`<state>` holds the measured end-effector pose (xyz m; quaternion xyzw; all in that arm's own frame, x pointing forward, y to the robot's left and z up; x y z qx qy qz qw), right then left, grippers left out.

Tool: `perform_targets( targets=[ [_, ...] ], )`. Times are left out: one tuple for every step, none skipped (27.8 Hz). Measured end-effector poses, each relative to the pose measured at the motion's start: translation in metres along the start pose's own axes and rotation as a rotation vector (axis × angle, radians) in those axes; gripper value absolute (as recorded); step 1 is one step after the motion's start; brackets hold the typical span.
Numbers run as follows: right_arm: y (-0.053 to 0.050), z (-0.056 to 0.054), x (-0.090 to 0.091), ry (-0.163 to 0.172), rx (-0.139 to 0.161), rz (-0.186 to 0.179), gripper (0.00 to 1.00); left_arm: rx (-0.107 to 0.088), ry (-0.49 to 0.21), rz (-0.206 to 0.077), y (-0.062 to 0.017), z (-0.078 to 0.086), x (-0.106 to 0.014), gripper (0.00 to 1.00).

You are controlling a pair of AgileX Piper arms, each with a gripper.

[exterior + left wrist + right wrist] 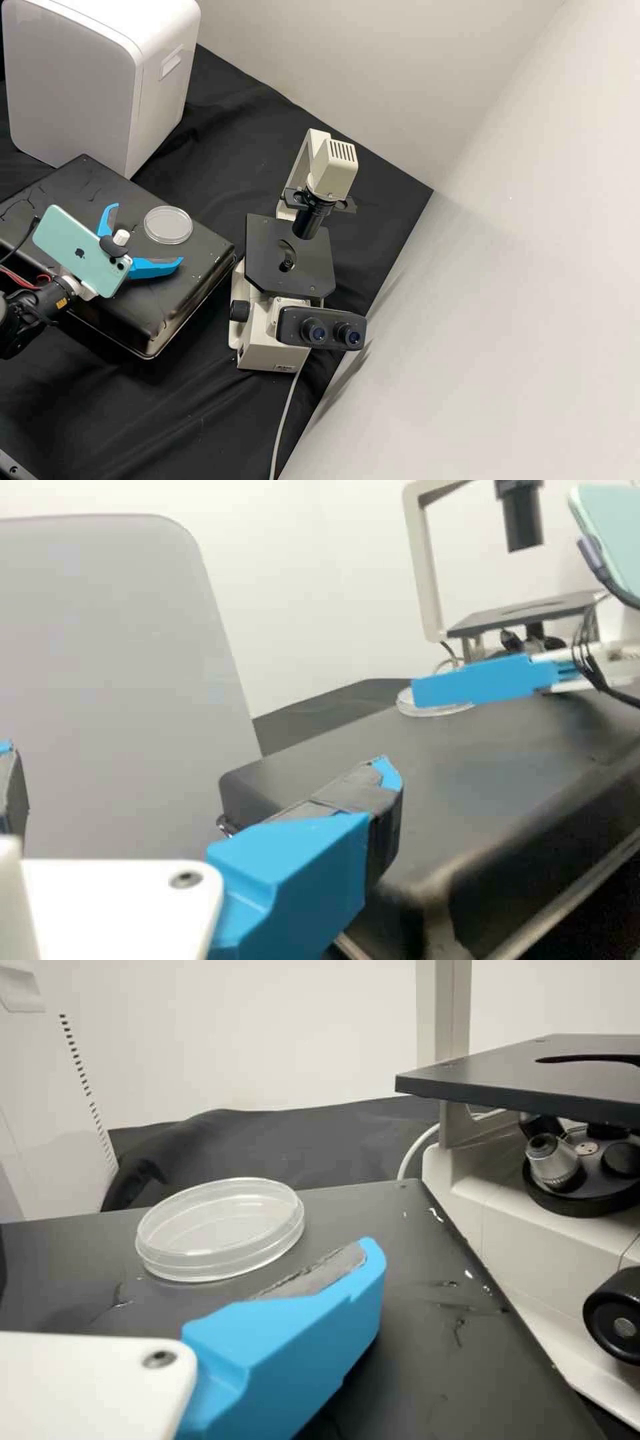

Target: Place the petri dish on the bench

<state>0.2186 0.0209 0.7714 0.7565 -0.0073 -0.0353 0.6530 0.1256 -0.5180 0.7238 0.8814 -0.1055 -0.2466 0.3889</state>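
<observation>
Right gripper (148, 233) jaws wide, just beside petri dish (168, 225) atop black case (193, 263); left gripper (197, 765) jaws wide too.

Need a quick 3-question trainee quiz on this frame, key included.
1. True or false: the petri dish rests on the black case.
2. Multiple choice: the right gripper has its jaws A) shut on the dish, B) open, not gripping the dish, C) shut and empty.
3. Short answer: which instrument stands beside the case?
Key: 1 true; 2 B; 3 the microscope.
</observation>
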Motion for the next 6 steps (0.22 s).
perform_targets(
  targets=[
    [0.0,0.0,0.0,0.0,0.0,0.0,1.0,-0.012,0.013,0.001,0.0006,-0.001,-0.001,1.0],
    [0.0,0.0,0.0,0.0,0.0,0.0,1.0,-0.022,0.021,0.01,0.0025,-0.001,-0.002,1.0],
    [0.0,0.0,0.0,0.0,0.0,0.0,1.0,-0.028,0.021,0.02,0.0044,-0.002,-0.002,1.0],
    [0.0,0.0,0.0,0.0,0.0,0.0,1.0,-0.036,0.021,0.034,0.0069,-0.002,-0.003,1.0],
    [0.0,0.0,0.0,0.0,0.0,0.0,1.0,-0.045,0.025,0.048,0.0095,-0.003,-0.004,1.0],
    [0.0,0.0,0.0,0.0,0.0,0.0,1.0,-0.055,0.021,0.06,0.0113,-0.004,-0.005,1.0]
  ],
)
